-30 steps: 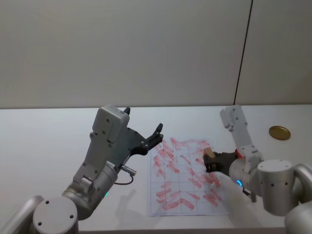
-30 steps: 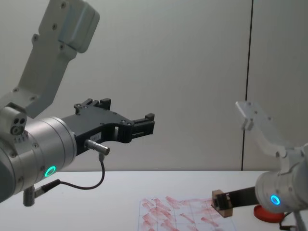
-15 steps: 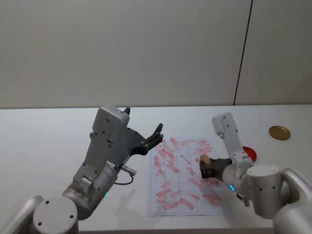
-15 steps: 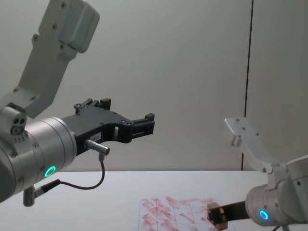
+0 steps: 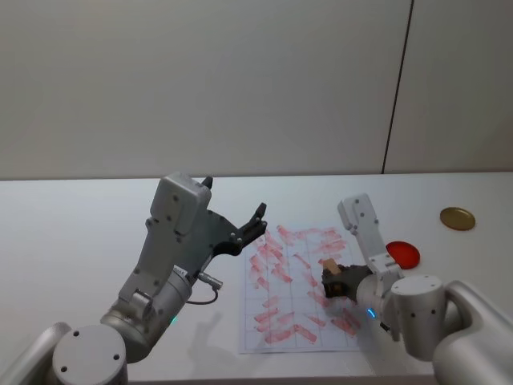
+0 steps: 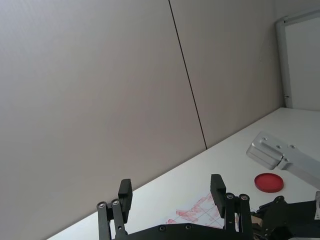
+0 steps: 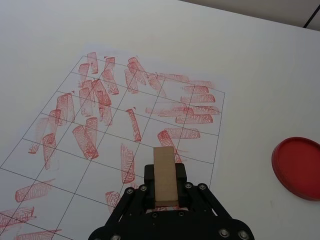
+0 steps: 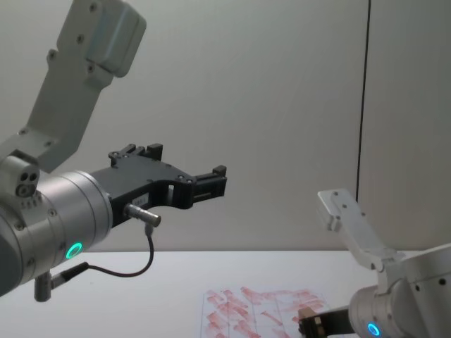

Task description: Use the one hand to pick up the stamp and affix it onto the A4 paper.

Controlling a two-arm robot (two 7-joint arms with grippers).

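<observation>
Pinching the small tan wooden stamp [image 7: 164,167] over the red-marked white A4 paper [image 7: 95,172] with my right gripper [image 7: 165,187]; left gripper [image 6: 171,186] raised, spread.

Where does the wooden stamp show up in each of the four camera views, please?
Head: stamp right of centre, over the right half of the paper, held by the right gripper.
Chest: stamp at the bottom edge, right of centre.
Right wrist: stamp bottom centre, clamped in the gripper.
Left wrist: lower right, too small to tell.
Shared landmark: the red-marked paper.
The left gripper hangs open, left of the paper.
</observation>
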